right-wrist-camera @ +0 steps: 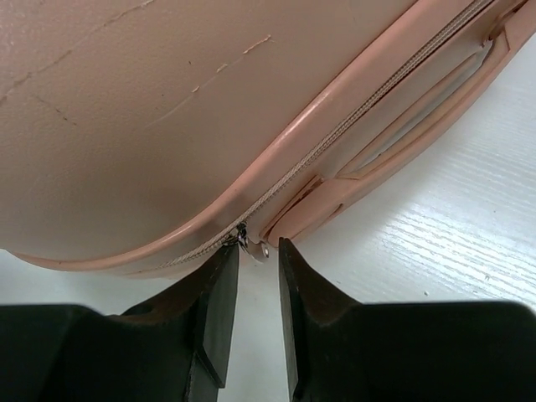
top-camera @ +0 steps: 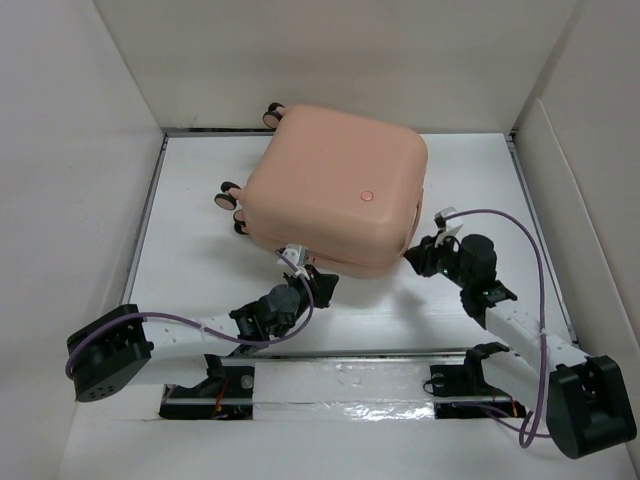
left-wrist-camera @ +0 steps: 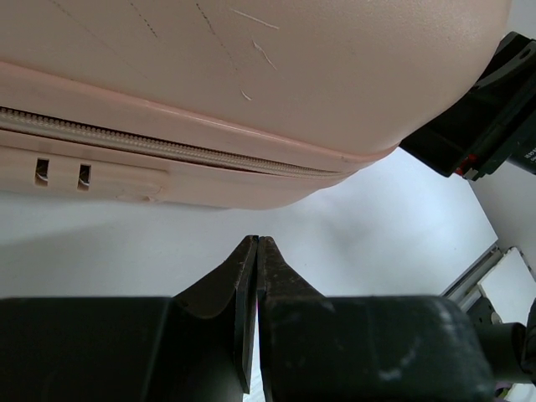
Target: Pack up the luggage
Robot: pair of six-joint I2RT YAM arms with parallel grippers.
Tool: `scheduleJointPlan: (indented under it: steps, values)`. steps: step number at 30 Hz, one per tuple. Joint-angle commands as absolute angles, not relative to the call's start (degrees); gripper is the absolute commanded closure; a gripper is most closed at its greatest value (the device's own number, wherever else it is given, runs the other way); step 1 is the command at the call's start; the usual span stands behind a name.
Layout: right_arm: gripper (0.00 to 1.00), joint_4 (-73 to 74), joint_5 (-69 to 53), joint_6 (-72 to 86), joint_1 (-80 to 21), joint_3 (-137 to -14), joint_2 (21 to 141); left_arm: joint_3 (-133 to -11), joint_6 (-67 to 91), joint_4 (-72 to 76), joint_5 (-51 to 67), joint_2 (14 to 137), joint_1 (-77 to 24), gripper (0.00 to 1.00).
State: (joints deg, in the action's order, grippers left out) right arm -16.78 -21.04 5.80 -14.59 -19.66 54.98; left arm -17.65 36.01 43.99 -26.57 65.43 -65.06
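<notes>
Luggage (right-wrist-camera: 167,100): zipper pull (right-wrist-camera: 244,238) just ahead of right tool (right-wrist-camera: 258,249) (jaws parted).

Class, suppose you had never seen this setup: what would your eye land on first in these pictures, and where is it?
A closed peach-pink suitcase dominates the white table, lying flat with its caster wheels on the left. At its near edge, the right gripper, jaws slightly apart, sits at the zipper pull; the left gripper, jaws shut, sits just short of the zipper.
</notes>
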Motion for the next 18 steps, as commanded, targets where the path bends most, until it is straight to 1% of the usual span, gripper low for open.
scheduleJointPlan:
  steps: [1, 2, 3, 4, 5, 8, 9, 10, 11, 16, 18]
  values:
    - [0.66, -22.1, -22.3, 6.2, -14.7, -18.9, 53.3, -17.6, 35.2, 46.9, -25.8, 64.8, -64.7, 1.0]
    - [0.6, -22.6, -21.7, 6.3, -14.2, -18.9, 53.3, -17.7, 35.2, 47.1, -25.7, 65.0, -64.7, 1.0]
    - [0.47, -22.5, -21.8, 6.2, -13.4, -19.2, 53.4, -18.0, 35.2, 47.2, -25.1, 65.3, -64.7, 1.0]
    - [0.43, -22.5, -23.2, 5.4, -13.4, -19.9, 54.4, -18.2, 35.2, 47.2, -25.0, 65.8, -64.7, 1.0]
    - [0.41, -23.5, -24.2, 5.1, -12.5, -20.1, 55.3, -18.3, 35.2, 47.2, -24.9, 66.0, -64.7, 1.0]
    - [0.46, -26.3, -30.7, 3.8, -11.1, -21.3, 59.5, -18.5, 35.0, 47.5, -24.8, 66.5, -64.7, 1.0]
    - [0.55, -27.1, -31.5, 3.4, -11.1, -21.4, 60.4, -18.4, 34.9, 47.5, -25.0, 66.5, -64.7, 1.0]
    - [0.61, -28.1, -32.9, 2.9, -11.1, -21.5, 61.1, -18.4, 35.0, 47.5, -25.0, 66.5, -64.7, 1.0]
    - [0.63, -29.2, -33.5, 3.0, -11.1, -20.8, 61.7, -18.4, 35.0, 47.4, -25.1, 66.4, -64.7, 1.0]
    - [0.68, -34.4, -32.8, 3.0, -11.1, -19.2, 62.8, -18.7, 35.0, 47.5, -25.8, 67.4, -64.7, 1.0]
    - [0.72, -36.5, -33.7, 3.2, -11.1, -18.9, 64.4, -19.1, 35.0, 47.5, -25.9, 67.8, -64.7, 1.0]
